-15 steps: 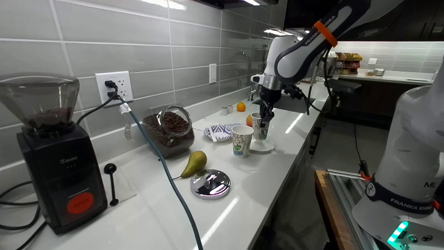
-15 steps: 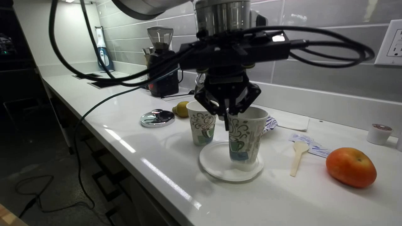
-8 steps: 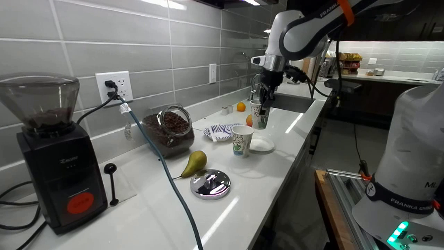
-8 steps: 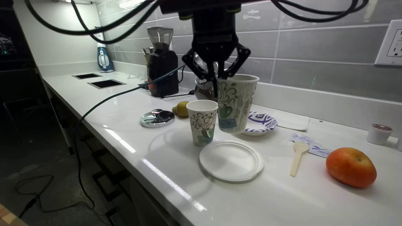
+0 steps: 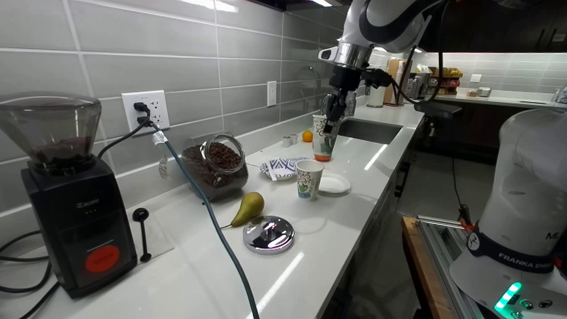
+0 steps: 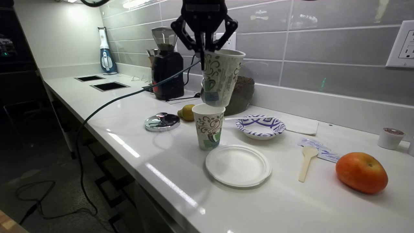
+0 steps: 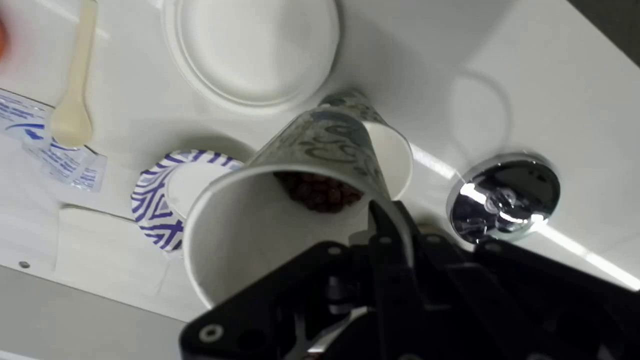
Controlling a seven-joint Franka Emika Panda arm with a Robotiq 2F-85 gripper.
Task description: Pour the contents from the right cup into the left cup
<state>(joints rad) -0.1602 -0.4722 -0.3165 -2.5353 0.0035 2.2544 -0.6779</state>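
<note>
A white counter (image 6: 291, 207) is backed by a wall of grey tiles (image 5: 155, 66), and in both exterior views the gripper (image 6: 205, 55) is seen well above the counter, pointed downward. Its jaws are drawn nearly together, with only the side of the right cup (image 6: 222, 79) pinched between them at the rim; in the wrist view one finger is seen inside the cup and the other outside. Printed with swirls and a green mug motif, this paper cup is held below the gripper, clear of the counter, mouth up and leaning slightly. Low inside it, dark reddish, bean-like pieces (image 7: 325, 194) are seen in the wrist view.

The left cup (image 6: 208, 127), similarly printed, is stood upright on the counter, below the gripper and lower than the right cup, by which it is partly hidden in the wrist view. Just beside it, also below the gripper, a round white plate (image 6: 238, 165) is set. A bowl (image 6: 262, 130) patterned in purple is placed lower than the gripper too, nearer the tiles than the left cup. Farther from the gripper, past the plate, a pale spoon (image 6: 306, 163) is laid next to some sachets (image 6: 323, 151), and beyond them a red-orange fruit (image 6: 361, 172) is seen. On the gripper's opposite side, a shiny metal lid (image 5: 269, 235) is laid just beside a pear (image 5: 249, 208); a glass jar of dark beans (image 5: 217, 181) is set nearer the tiles, and a black grinder (image 5: 79, 221) is stood farther still from the gripper.
</note>
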